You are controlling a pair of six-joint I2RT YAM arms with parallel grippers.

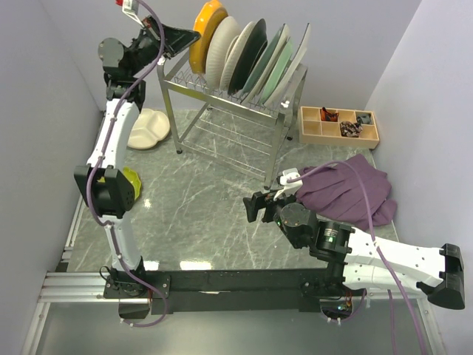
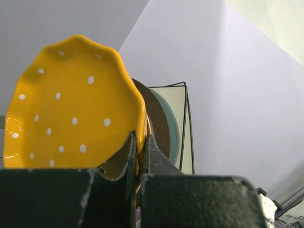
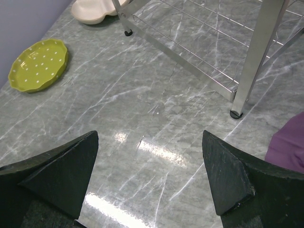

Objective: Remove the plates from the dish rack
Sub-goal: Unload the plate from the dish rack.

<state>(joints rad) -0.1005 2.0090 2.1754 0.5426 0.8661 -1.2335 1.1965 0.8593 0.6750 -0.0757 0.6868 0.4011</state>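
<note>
Plates (image 1: pixel 255 63) of assorted colours stand on edge in the tall silver wire dish rack (image 1: pixel 222 100) at twelve o'clock on the grey marble table (image 1: pixel 207 222). Left gripper (image 2: pixel 139 140) is pinched tight on the rim of the orange-yellow scalloped dotted plate (image 2: pixel 71 104) at the row's nine o'clock end. Right gripper (image 3: pixel 149 142) hangs wide and empty over the marble near the middle. A cream divided plate (image 1: pixel 148 127) lies at ten o'clock.

White arms (image 1: pixel 111 133), black joints (image 1: pixel 111 194), dark wedge pincers (image 3: pixel 150 137), purple cables (image 1: pixel 91 194).
</note>
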